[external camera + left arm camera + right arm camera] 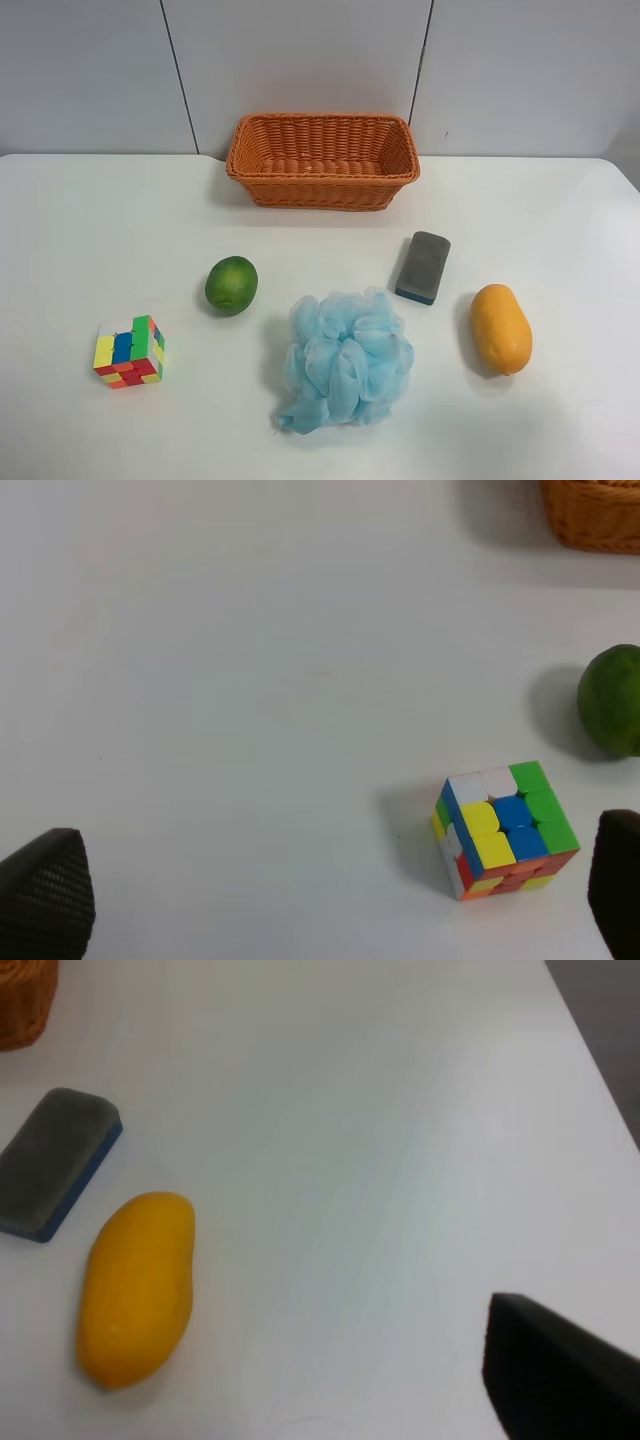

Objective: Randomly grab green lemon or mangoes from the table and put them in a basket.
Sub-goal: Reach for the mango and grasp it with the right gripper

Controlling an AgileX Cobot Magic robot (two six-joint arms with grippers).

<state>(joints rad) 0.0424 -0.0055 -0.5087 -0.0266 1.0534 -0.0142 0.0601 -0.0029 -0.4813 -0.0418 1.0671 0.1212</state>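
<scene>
A fluffy light-blue mesh bath ball [345, 360] lies at the front of the white desk [80, 220], between the round dark-green lemon [231, 285] and the oval yellow-orange mango [501, 328]; the rectangular orange wicker basket [322, 160] stands behind them. The left gripper [332, 895] holds its fingers wide apart, and the right gripper [560, 1380], though it shows one finger only, is wide open too.

I work at what looks like a robotics lab test bench, not a home or a kitchen. My pincers hang over a large plain white table [90, 220] set against a wall [300, 60] of flat pale-grey panels with thin dark seams. On it lies a staged mix of unrelated props, each set apart. A puzzle cube [505, 830] sits close to one finger of my left pincer [330, 900], with a green lemon [612, 702] beyond it. A mango [137, 1288] and a grey sponge [55, 1160] lie out past my right pincer [560, 1375]. A blue bath pouf [345, 360] lies between lemon and mango, and a wicker basket [322, 160] is farthest from both pincers, by the wall.
</scene>
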